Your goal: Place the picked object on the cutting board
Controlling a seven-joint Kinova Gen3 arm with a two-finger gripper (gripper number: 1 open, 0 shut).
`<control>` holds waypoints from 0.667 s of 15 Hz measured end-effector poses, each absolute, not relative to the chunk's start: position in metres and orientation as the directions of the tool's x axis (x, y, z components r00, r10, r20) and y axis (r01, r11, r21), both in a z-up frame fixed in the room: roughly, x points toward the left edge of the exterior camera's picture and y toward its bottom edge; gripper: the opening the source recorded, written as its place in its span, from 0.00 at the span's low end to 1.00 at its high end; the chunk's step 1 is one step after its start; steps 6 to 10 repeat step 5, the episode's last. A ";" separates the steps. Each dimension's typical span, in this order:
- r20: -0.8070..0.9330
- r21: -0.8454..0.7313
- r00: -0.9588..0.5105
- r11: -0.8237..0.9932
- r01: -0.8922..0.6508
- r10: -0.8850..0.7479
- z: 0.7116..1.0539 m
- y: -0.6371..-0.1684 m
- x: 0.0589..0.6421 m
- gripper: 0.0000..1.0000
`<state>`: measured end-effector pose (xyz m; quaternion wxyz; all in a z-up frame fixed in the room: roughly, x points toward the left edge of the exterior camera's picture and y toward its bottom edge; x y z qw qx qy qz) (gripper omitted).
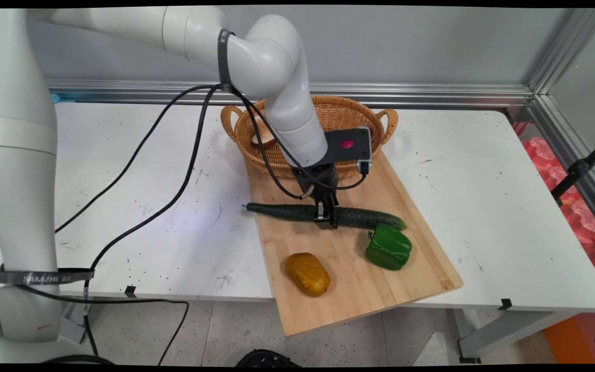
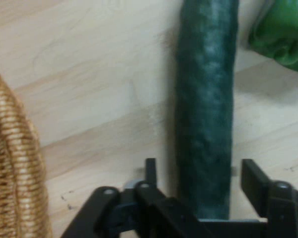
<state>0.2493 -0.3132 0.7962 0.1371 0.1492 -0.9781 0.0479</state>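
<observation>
A long dark green cucumber (image 1: 364,218) lies across the wooden cutting board (image 1: 359,299), its stem end hanging over the board's left edge. My gripper (image 1: 327,217) is down over the cucumber's middle, open, with one finger on each side. In the hand view the cucumber (image 2: 206,99) runs up between the fingertips (image 2: 150,171). A small gap shows on the left side, and the right finger sits close to the skin. A green bell pepper (image 1: 389,249) lies just in front of the cucumber's far end, and its edge shows as the pepper (image 2: 283,32).
A yellow-brown potato (image 1: 307,274) lies on the board's near part. A wicker basket (image 1: 339,111) with two handles stands behind the board, holding a pale item (image 1: 265,135); the basket's rim (image 2: 15,163) shows at the hand view's left. Black cables hang over the white table (image 1: 483,196).
</observation>
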 end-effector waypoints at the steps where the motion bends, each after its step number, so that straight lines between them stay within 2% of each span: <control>1: 0.286 -0.053 -0.918 0.952 -0.302 -0.276 0.796 -0.313 0.249 1.00; 10: 0.303 -0.054 -0.917 0.956 -0.288 -0.260 0.801 -0.312 0.250 1.00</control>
